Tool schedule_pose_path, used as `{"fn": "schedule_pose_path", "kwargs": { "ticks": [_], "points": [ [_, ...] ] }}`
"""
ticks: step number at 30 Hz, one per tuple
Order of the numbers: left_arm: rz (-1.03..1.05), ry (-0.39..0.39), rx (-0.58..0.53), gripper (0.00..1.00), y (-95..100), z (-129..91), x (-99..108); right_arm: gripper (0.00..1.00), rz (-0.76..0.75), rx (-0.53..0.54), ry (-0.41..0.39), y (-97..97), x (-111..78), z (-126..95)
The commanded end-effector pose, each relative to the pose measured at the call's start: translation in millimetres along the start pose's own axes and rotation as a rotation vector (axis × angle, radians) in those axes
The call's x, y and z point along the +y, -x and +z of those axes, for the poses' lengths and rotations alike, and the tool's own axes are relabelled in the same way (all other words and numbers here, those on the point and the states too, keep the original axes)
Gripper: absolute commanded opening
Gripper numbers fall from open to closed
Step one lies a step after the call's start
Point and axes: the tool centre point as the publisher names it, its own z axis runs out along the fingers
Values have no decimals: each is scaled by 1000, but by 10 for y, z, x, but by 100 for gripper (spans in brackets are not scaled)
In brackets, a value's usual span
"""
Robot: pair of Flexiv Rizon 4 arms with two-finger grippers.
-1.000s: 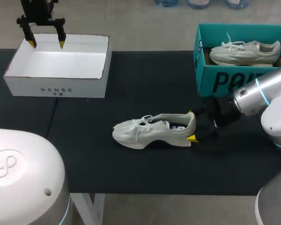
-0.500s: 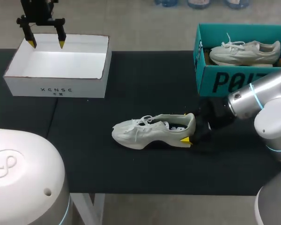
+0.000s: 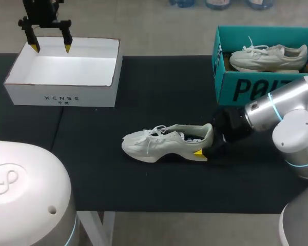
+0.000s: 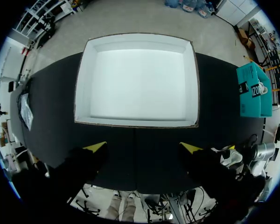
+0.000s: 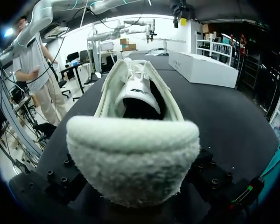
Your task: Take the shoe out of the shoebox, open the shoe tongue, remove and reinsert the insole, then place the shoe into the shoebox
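Right tool (image 3: 205, 140) at shoe (image 3: 159, 143), teal box (image 3: 246, 88) near

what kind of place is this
Probably a robot lab bench: a black table with one shoe laid out, a teal shoebox, a white box, and the right arm at the shoe's heel.

2 shoes: loose shoe (image 3: 159, 143), boxed shoe (image 3: 269, 56); 2 boxes: white box (image 3: 66, 77), teal box (image 3: 236, 88); 2 grippers: left gripper (image 3: 51, 48), right gripper (image 3: 205, 139); 1 table (image 3: 143, 189)
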Motion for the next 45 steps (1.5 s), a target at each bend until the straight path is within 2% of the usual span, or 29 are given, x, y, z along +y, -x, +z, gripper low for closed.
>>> {"fn": "schedule_pose_path", "kwargs": {
  "ticks": [1, 20, 22, 24, 29, 32, 38, 40, 45],
  "points": [
    [0, 0, 0, 100, 0, 0, 0, 0, 2, 1, -6, 9, -25, 80],
    [0, 0, 0, 100, 0, 0, 0, 0, 2, 1, -6, 9, -25, 80],
    [-13, 6, -20, 100, -112, 4, 9, 0, 2, 1, -6, 9, -25, 80],
    [-37, 4, 19, 100, -274, 29, 45, 0, 2, 1, -6, 9, -25, 80],
    [-140, 54, 57, 100, -490, 134, 210, 0, 2, 1, -6, 9, -25, 80],
    [-155, 59, 35, 100, -638, 148, 334, 0, 2, 1, -6, 9, -25, 80],
    [-175, 79, -36, 100, -1061, 166, 559, 0, 2, 1, -6, 9, -25, 80],
    [-112, 119, -63, 100, -1238, 218, 623, 0, 2, 1, -6, 9, -25, 80],
    [-112, 119, -63, 100, -1238, 218, 623, 0, 2, 1, -6, 9, -25, 80]
  ]
}}
